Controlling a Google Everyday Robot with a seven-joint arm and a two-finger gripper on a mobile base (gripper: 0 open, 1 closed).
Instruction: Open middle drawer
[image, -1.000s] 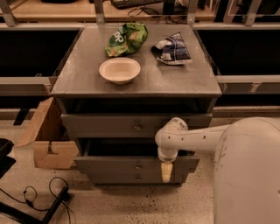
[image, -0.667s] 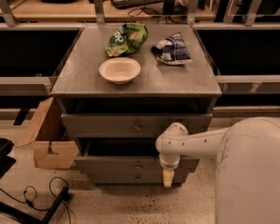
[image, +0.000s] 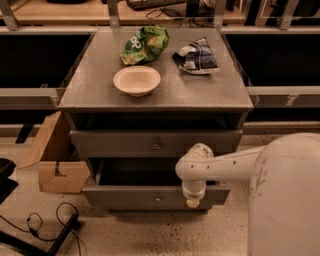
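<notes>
The grey cabinet shows two drawer fronts, each with a small round knob. The upper front sits a little way out under the top. The middle drawer below it is pulled out further, with its dark inside showing behind the front. My gripper hangs from the white arm, which comes in from the right. It sits at the top edge of the middle drawer's front, right of the knob.
On the cabinet top are a cream bowl, a green chip bag and a dark blue bag. An open cardboard box stands at the left of the cabinet. Cables lie on the floor at the front left.
The arm's wrist has shifted slightly toward the camera and down. The middle drawer's front sits a little nearer the camera than before.
</notes>
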